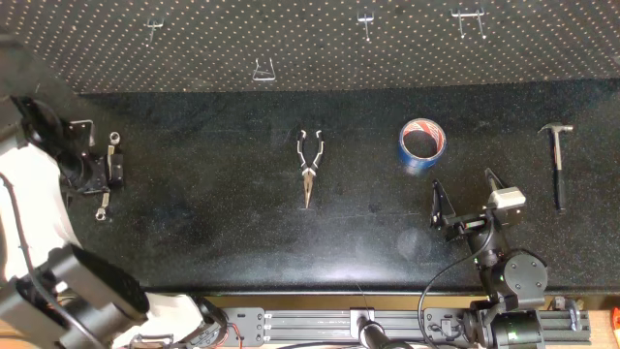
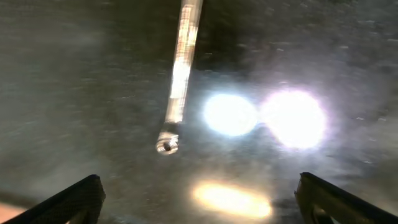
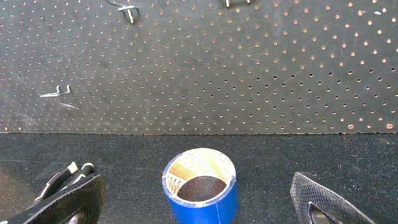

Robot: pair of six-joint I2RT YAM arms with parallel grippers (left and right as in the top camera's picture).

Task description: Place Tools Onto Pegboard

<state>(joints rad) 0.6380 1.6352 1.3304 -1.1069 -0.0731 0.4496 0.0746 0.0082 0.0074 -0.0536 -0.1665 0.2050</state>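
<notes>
Black and faintly speckled, the worktop [image 1: 242, 233] runs up to a dark pegboard [image 1: 320, 44] standing along its far edge, with several wire hooks [image 1: 263, 70] hung in it. From above, the pliers [image 1: 307, 165] lie near the middle of the worktop, a blue tape roll [image 1: 422, 143] sits further right, and a hammer [image 1: 557, 160] lies close to the right edge. At the left edge a slim metal tool [image 1: 101, 208] lies under the left pincer [image 1: 108, 174], its two ends showing on either side. The right pincer [image 1: 467, 191] hangs on the near side of the tape, fingers spread wide. Its wrist camera adds the roll's pale inner core, the tape roll [image 3: 200, 186] sitting just ahead of the open right pincer [image 3: 196, 180], the pliers' handles off to one side, and the pegboard's holes [image 3: 199, 68] up close. The left wrist camera shows the tool's shiny shaft and round tip [image 2: 177, 81], bright lamp glare [image 2: 264, 118] on the worktop, and the left pincer [image 2: 199, 193] open, touching nothing.
</notes>
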